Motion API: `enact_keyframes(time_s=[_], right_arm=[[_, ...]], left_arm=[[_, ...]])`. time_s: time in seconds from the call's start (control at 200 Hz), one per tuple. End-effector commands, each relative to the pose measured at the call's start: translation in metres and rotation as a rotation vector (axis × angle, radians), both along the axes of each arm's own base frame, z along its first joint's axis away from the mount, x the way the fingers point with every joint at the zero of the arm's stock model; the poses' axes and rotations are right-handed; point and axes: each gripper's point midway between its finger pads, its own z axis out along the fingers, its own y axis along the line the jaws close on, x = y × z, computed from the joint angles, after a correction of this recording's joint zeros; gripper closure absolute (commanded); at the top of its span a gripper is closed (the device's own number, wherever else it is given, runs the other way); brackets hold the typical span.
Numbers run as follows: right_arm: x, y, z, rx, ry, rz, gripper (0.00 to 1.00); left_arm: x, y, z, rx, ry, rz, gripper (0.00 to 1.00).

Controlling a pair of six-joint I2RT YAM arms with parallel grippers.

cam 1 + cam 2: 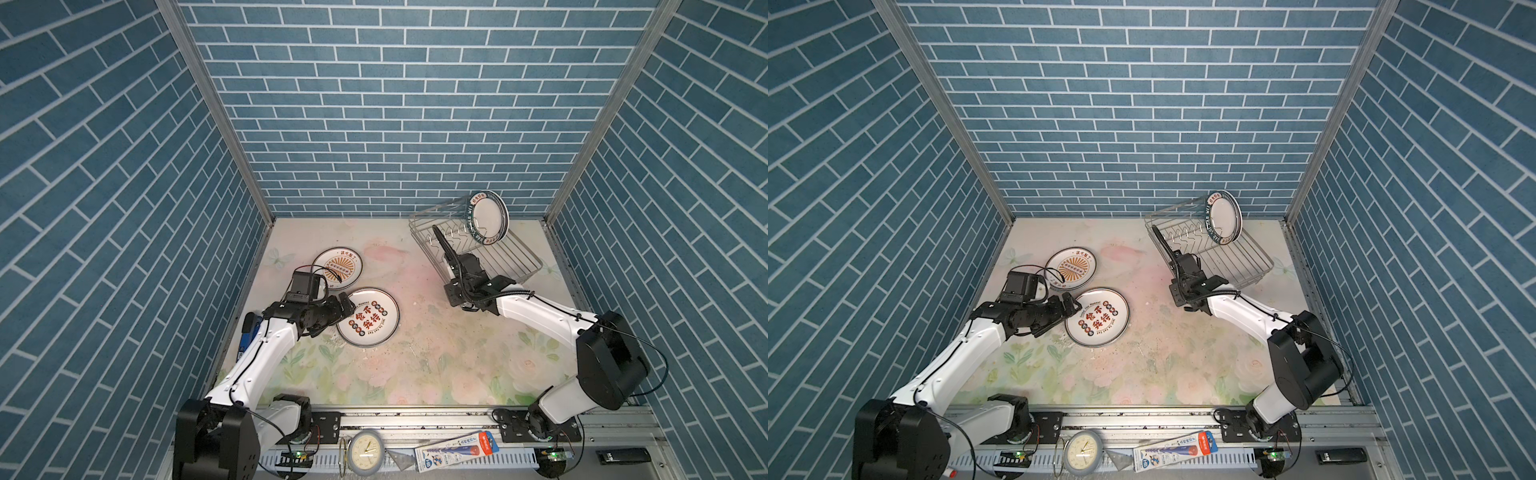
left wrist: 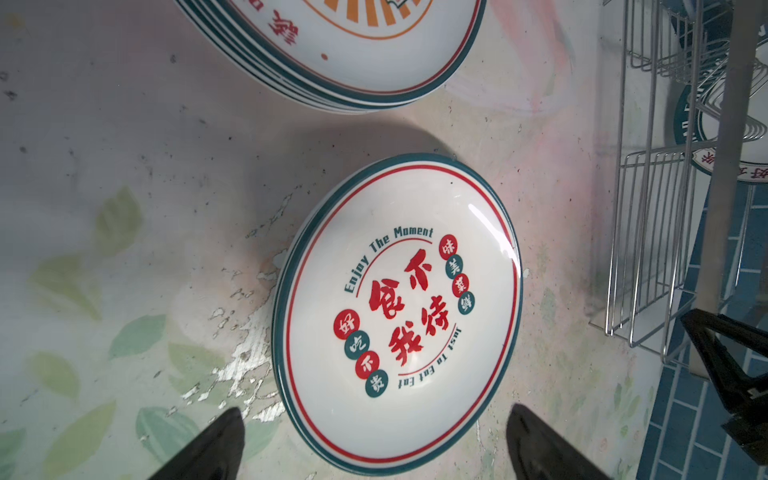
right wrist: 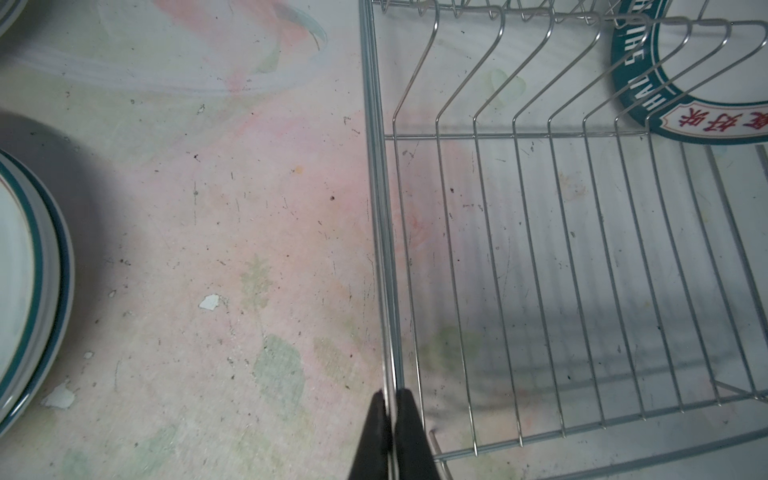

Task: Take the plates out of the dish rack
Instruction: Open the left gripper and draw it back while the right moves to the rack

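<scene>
The silver wire dish rack stands at the back right. One green-rimmed plate stands on edge at its far end, also seen in the right wrist view. My right gripper is shut on the rack's left rim wire. On the mat at the left lie a stack of sunburst plates and a red-character plate resting on another plate. My left gripper hangs open over that plate's near edge, holding nothing.
Blue brick walls close in the back and both sides. Along the front rail lie a small grey clock, a packaged pen and a black bar. A blue-handled tool sits by the left wall.
</scene>
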Motion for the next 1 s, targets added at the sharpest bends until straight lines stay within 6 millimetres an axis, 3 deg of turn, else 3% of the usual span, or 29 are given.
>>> enact_keyframes(time_s=[0.0,0.25,0.545,0.605,0.685,0.75,0.94,0.995], right_arm=[[-0.104,-0.039,-0.055,-0.104,0.392,-0.181,1.0],[-0.122,-0.031,-0.053,-0.102,0.393,-0.157,1.0],[-0.102,-0.023,-0.037,-0.118,0.336,-0.163,1.0],[-0.094,-0.017,-0.033,-0.109,0.317,-0.163,0.93],[-0.085,-0.01,-0.025,-0.087,0.291,-0.16,0.76],[-0.08,-0.007,-0.019,-0.072,0.273,-0.16,0.73],[-0.073,-0.009,-0.007,-0.041,0.236,-0.178,0.54],[-0.072,-0.011,-0.002,-0.032,0.221,-0.184,0.53]], left_arm=[[0.003,-0.003,0.001,0.028,0.009,-0.023,0.01],[0.018,-0.026,0.002,0.005,-0.016,-0.082,0.01],[0.04,-0.069,0.018,0.018,-0.067,-0.177,0.01],[0.046,-0.079,0.021,0.017,-0.074,-0.194,0.01],[0.056,-0.093,0.024,0.015,-0.087,-0.217,0.01],[0.065,-0.103,0.026,0.014,-0.093,-0.231,0.01],[0.093,-0.131,0.022,0.001,-0.086,-0.276,0.01],[0.1,-0.14,0.02,0.001,-0.082,-0.292,0.01]])
